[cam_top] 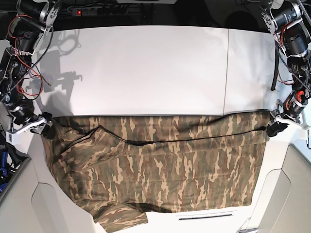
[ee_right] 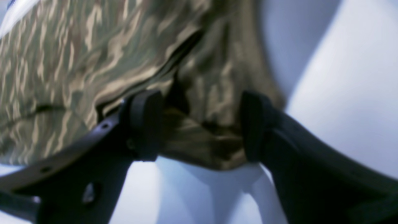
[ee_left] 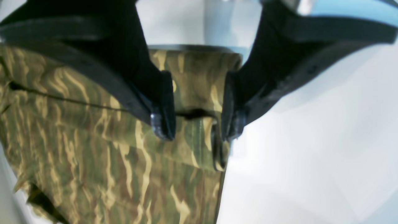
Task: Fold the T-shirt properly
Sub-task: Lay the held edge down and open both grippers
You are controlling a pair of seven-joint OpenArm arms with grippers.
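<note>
Both corners let go, shirt spread across the near table

I see the T-shirt (cam_top: 160,170) lying flat, long axis left to right, along the table (cam_top: 146,68) front edge. My left fingers (ee_left: 197,105) stand apart around its folded corner, gripping nothing; my right fingers (ee_right: 199,124) gape wide around the opposite bunched corner, cloth slack between them. Each arm sits at its own end, with bare table beyond and nothing blocking.

Two dark, curved plastic fingers with flat pads are being seen on the left black gripper (ee_left: 197,105) and on the right black gripper (ee_right: 200,126). Small screw holes are being shown. Red and black cables are being carried along both arms.
</note>
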